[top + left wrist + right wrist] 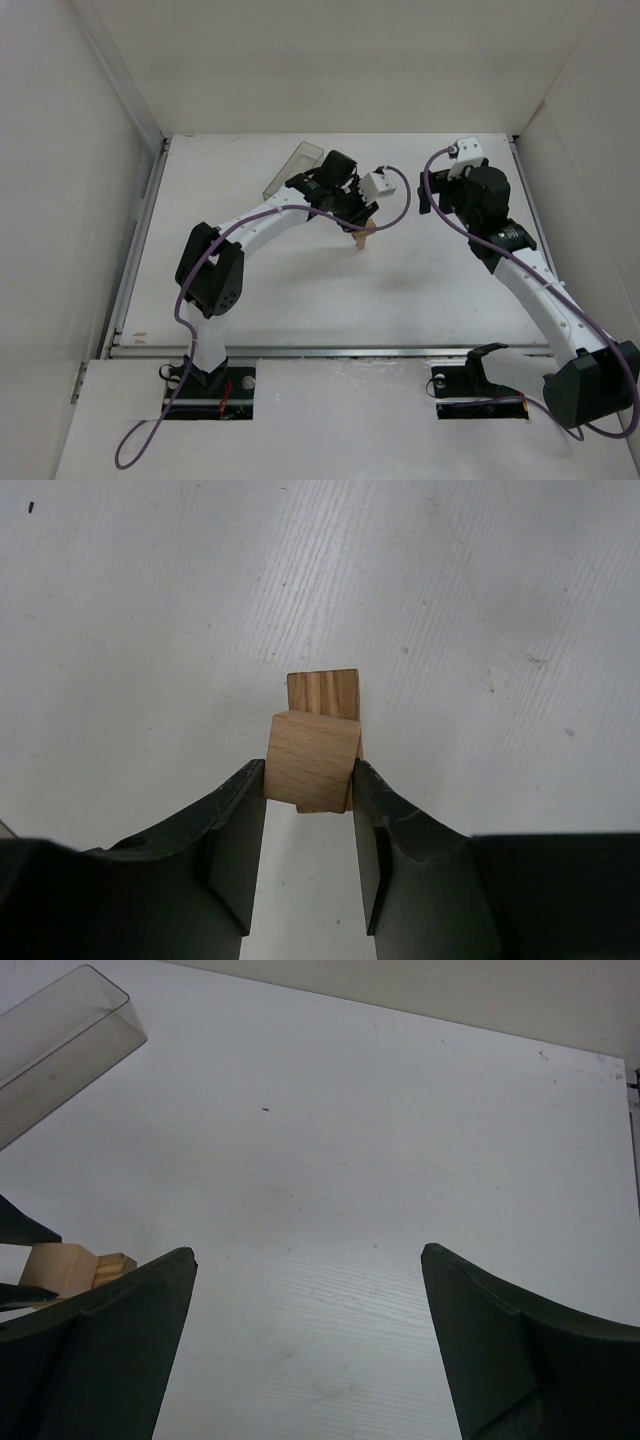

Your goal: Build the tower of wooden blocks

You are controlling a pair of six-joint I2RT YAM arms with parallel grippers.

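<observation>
Wood block (311,758) gripped by left end effector (308,780)

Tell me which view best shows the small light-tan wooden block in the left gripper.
Left wrist view: the small light-tan wooden block sits large and centred, pinched in the left gripper. Top external shows only a tan speck; right wrist catches it at its left edge, partly hidden.

The wood block tower (312,750): two light-tan blocks together, one clamped in the left pincer (308,785).
</observation>
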